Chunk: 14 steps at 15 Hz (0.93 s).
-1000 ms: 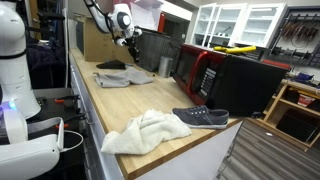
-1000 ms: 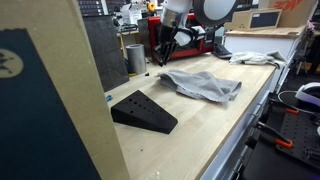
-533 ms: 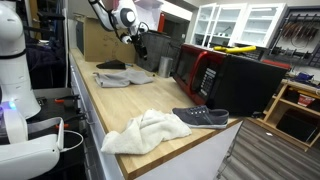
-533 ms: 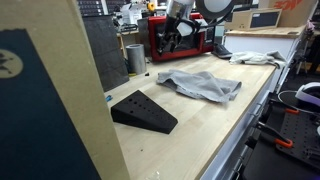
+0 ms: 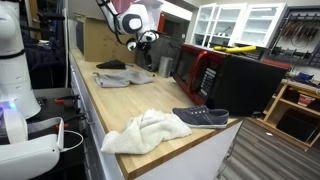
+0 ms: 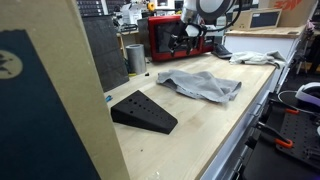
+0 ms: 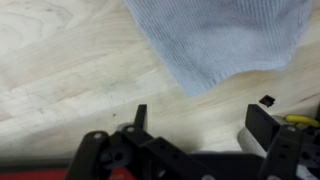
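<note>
By the near edge of the pale wooden tabletop (image 6: 205, 135) sits a black wedge-shaped block (image 6: 143, 110). Beyond it, mid-table, the crumpled grey knitted cloth (image 6: 200, 85) lies where it did 1 second ago. The black 2-finger gripper (image 6: 190, 32) has drifted at the same height toward the red microwave (image 6: 165, 40) at the far edge. Its fingers are apart and empty, so the cloth is not held.

Cloth (image 7: 220, 40): grey knit fabric, soft and matt, with a fine ribbed weave. Tabletop (image 7: 60, 70): pale wood, smooth, with visible grain and a dull sheen. Gripper (image 7: 200, 120): hard, matt black fingers; microwave (image 5: 206, 72): glossy red front; towel (image 5: 148, 130): white, fluffy cloth; wedge (image 6: 143, 110): matt black, smooth faces; cup (image 6: 135, 58): dull grey metal.
</note>
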{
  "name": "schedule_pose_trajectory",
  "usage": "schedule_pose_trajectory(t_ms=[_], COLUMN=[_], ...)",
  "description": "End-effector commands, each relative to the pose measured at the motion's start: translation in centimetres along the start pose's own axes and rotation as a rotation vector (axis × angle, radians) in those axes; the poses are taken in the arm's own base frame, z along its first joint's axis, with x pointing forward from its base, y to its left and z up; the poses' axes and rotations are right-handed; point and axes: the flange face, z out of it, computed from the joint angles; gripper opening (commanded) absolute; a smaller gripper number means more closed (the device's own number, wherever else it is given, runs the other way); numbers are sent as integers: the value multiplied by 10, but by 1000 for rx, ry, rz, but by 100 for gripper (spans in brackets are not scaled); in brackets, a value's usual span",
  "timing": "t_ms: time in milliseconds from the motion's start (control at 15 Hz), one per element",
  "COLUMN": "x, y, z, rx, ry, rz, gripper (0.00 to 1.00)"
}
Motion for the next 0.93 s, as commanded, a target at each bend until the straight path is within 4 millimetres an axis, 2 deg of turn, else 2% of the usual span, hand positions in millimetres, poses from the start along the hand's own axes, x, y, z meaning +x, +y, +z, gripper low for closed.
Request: schedule_pose_trajectory(t_ms=[0,267,600,667,733,867], x=[4,5,18,20,22,23], y=[15,19,15,15,14,12], z=[24,53,73,76,80,86], rx=[23,27,22,22,26,28], ry=[-40,-85,-93,-91,-91,-93], rz=[56,76,69,65,61,45], gripper=[100,100,100,75,74,58])
